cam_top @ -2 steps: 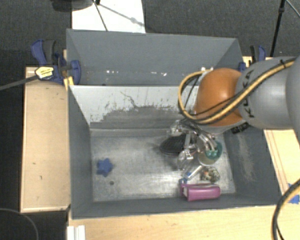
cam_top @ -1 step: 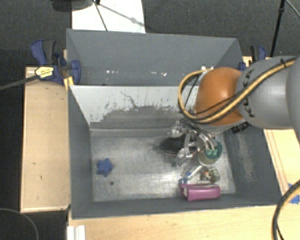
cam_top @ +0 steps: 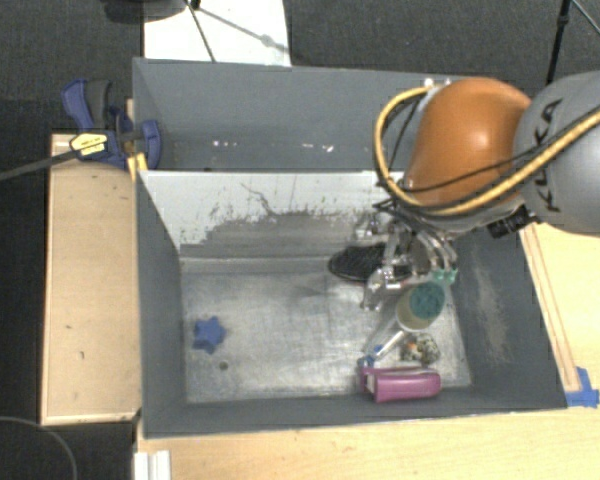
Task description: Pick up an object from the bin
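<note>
My gripper [cam_top: 402,258] hangs low over the right part of the bin, near the back wall. A black flat thing [cam_top: 352,263] lies just to its left, partly under it. Right below the gripper sits a round cream cup-like thing with a teal rim [cam_top: 420,306], touching or very close to the metal parts. A small mixed bit with a blue stick [cam_top: 412,348] lies in front of that. A pink-purple cylinder [cam_top: 405,383] rests against the front wall.
A small blue star-shaped piece [cam_top: 208,335] lies alone at the front left. The arm with its orange cover and yellow cables comes in from the right and hides the bin's back right corner.
</note>
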Motion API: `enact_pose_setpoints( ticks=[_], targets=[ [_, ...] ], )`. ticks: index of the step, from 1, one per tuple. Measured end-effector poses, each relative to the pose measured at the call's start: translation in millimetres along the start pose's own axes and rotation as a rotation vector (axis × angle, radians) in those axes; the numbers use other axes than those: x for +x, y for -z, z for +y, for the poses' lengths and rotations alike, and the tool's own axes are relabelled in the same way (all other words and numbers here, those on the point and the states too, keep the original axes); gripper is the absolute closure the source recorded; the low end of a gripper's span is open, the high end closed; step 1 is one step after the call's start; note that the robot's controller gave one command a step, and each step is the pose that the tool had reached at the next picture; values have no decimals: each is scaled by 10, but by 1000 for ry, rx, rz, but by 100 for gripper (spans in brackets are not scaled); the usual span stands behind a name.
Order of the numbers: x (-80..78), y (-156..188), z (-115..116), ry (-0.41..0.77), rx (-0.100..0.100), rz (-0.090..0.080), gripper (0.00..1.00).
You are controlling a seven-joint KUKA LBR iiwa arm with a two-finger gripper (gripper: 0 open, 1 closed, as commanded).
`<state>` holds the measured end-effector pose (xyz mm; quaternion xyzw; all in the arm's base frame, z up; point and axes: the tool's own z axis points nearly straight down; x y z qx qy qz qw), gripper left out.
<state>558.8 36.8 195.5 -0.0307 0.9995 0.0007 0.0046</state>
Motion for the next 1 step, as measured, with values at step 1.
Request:
enact_pose_setpoints(
  ticks=[1],
  targets=[
    [210,621,-365,257,2,3,100]
  ],
)
